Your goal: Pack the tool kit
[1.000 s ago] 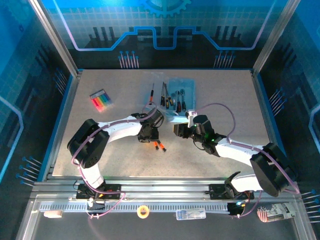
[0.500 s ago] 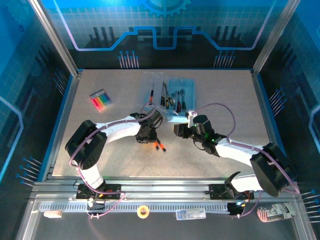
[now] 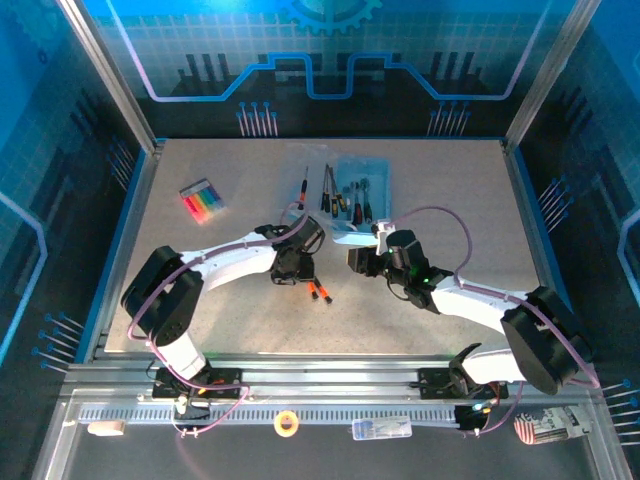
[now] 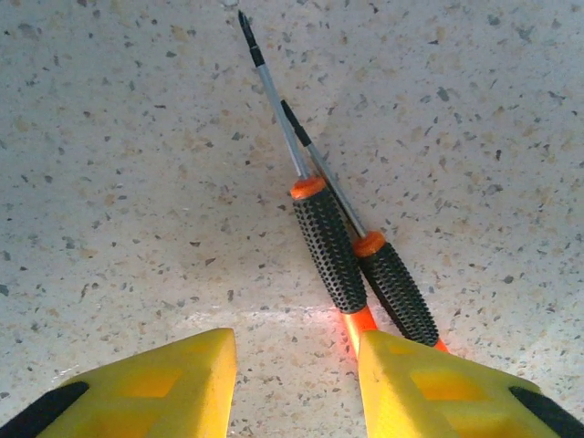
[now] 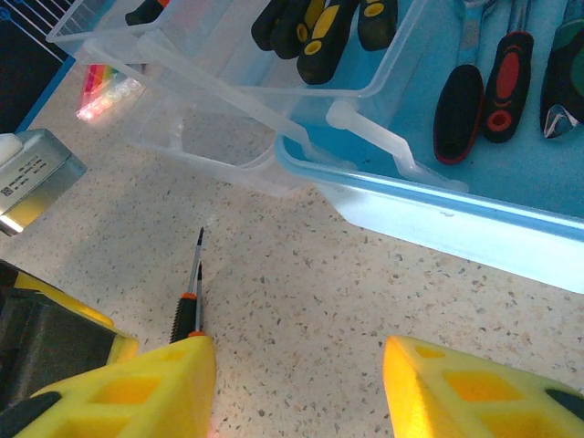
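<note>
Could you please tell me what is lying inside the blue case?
Several tools with black and red handles lie in the case; anything beneath them is hidden.

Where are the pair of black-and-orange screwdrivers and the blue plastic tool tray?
pair of black-and-orange screwdrivers (image 4: 330,251), left wrist view, the left one's black handle
blue plastic tool tray (image 5: 438,217), right wrist view, near outer wall

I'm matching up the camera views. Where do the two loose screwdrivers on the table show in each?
Top external: screwdrivers just below centre.
Left wrist: screwdrivers right of centre, tips pointing up.
Right wrist: screwdrivers at lower left.
Shared landmark: the speckled table.
</note>
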Available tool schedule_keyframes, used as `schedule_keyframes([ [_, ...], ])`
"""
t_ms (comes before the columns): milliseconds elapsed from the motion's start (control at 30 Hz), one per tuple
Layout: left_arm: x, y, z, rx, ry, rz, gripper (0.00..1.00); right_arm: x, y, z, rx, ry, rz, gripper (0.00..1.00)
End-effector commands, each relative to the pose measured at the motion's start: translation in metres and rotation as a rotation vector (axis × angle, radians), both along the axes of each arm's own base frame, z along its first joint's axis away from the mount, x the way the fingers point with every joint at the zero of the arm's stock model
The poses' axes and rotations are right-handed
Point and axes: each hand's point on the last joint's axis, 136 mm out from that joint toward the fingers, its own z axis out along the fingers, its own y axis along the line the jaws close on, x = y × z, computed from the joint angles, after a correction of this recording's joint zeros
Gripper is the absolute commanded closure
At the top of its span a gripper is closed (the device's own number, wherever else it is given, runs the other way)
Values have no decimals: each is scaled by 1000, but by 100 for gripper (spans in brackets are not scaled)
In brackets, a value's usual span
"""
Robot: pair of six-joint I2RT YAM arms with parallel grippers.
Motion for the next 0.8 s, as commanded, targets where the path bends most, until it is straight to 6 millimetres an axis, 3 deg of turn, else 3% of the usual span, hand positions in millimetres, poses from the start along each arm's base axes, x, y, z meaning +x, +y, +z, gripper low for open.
schedule_keyframes([
  [0,10,-16,3,-31,-12,-34,59,6,0,15,12,-39,-11,48],
  [767,7,-12,-3,-23,-8,-8,60,6,-6,17,21,-34,-33,46],
])
